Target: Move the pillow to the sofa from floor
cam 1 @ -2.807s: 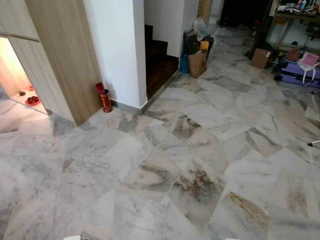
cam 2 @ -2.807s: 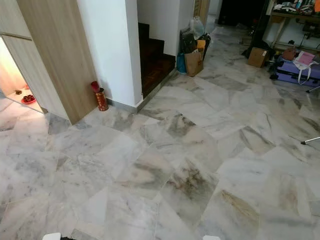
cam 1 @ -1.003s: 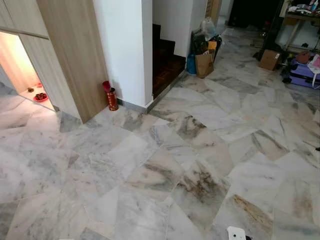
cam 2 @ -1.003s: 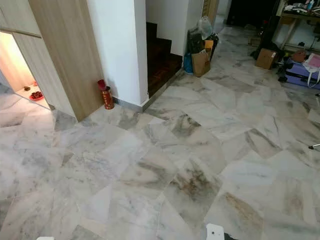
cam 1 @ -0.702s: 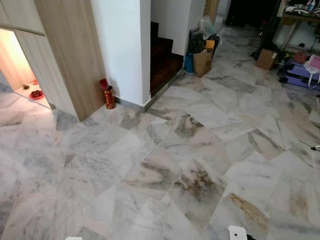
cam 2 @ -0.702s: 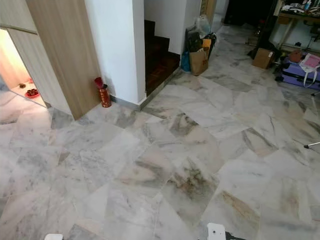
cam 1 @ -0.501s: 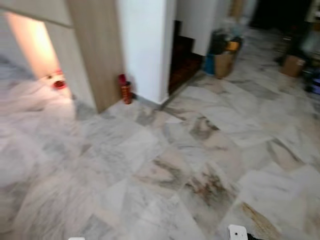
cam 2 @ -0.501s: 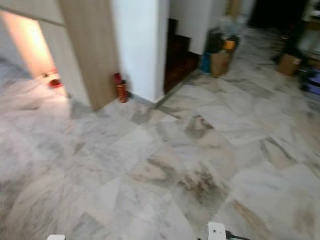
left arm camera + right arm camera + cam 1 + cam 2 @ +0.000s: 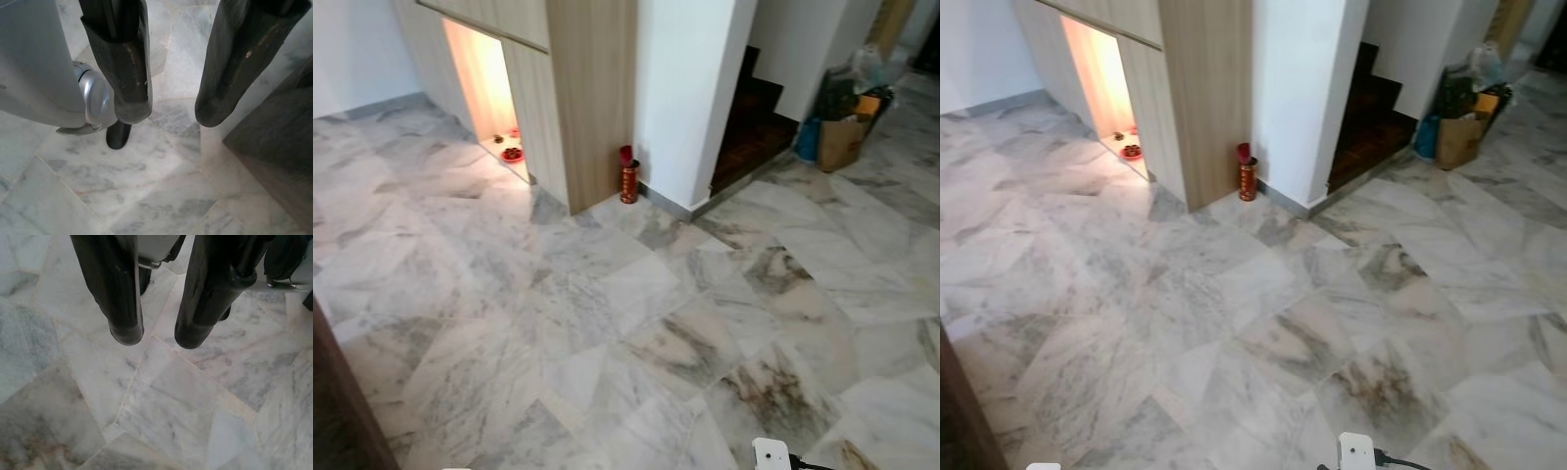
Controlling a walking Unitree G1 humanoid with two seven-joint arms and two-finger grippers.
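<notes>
My left gripper [image 9: 171,110] hangs open over the marble floor [image 9: 607,323], nothing between its black fingers [image 9: 129,93]. A dark wooden surface [image 9: 274,147] lies close beside it. My right gripper [image 9: 159,340] also points down at bare floor tiles, its fingers [image 9: 124,328] a little apart and holding nothing. A white part of my right arm [image 9: 771,455] pokes in at the bottom edge of the eye views.
A wooden cabinet [image 9: 592,88] with a lit niche [image 9: 489,88] and a red dish [image 9: 512,154] stands ahead. A red canister [image 9: 628,181] sits by a white pillar [image 9: 690,88]. Dark stairs [image 9: 754,117] and bags [image 9: 842,142] lie far right. Dark furniture [image 9: 342,411] edges the near left.
The camera has swung left: cabinet, canister and stairs shifted right in the picture, the left wall came into view, and the boxes and suitcase at far right dropped out.
</notes>
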